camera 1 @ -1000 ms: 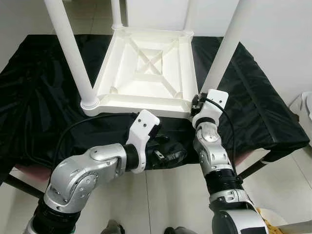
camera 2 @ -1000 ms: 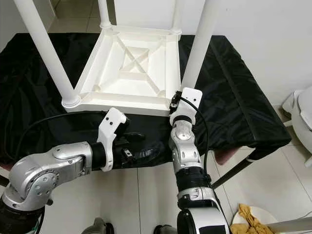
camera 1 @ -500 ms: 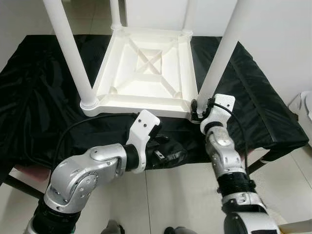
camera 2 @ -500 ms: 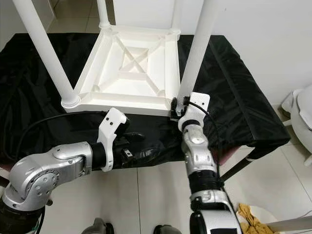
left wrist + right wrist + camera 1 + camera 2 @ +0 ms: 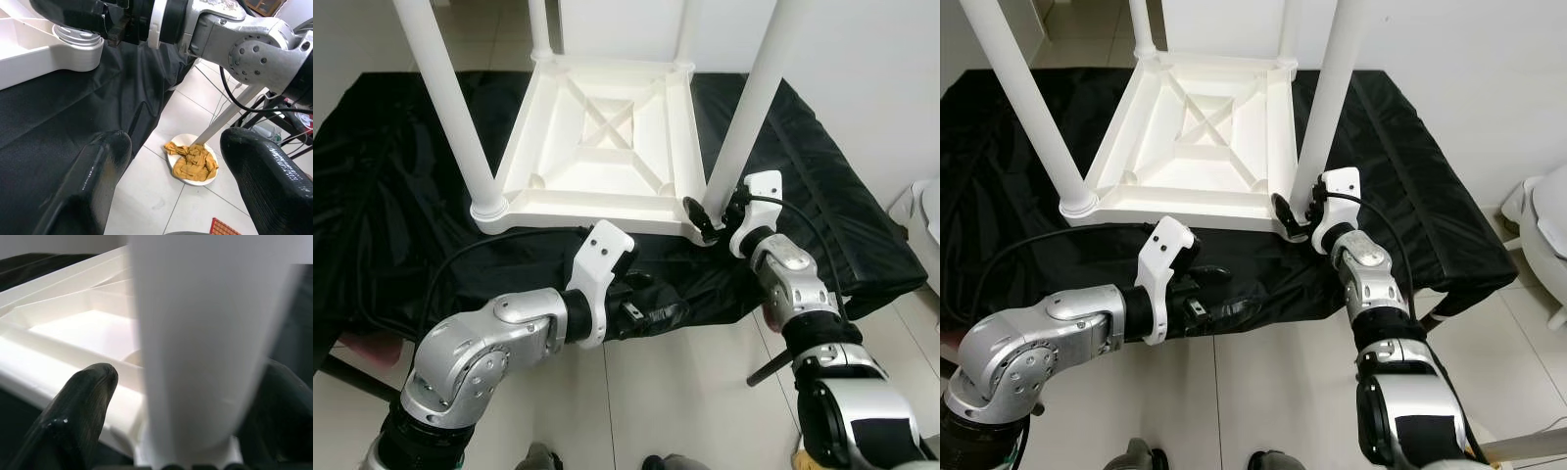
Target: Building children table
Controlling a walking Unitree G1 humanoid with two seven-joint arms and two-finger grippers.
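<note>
- White plastic makes up the little table (image 5: 597,147) we are building; it lies upside down on a black cloth (image 5: 391,186) spread over a work surface, its ribbed underside facing up.
- Legs stand up from its corners: one at the near left corner (image 5: 445,98), one at the near right corner (image 5: 749,98), and two more at the far corners.
- Our right gripper (image 5: 710,217) is at the foot of the near right leg, where that leg meets the tabletop's corner.
- From our right wrist camera, the leg (image 5: 205,333) stands between the two black fingers (image 5: 80,406), one on each side; they bracket it closely, but we cannot tell whether they are pressing on it.
- Our left gripper (image 5: 656,311) hovers at the near edge of the cloth, in front of the table and apart from it.
- Its fingers (image 5: 93,181) are spread wide with nothing between them.
- Below them on the tiled floor (image 5: 195,205) sits a white plate (image 5: 208,177) holding a crumpled yellow rag (image 5: 191,160).
</note>
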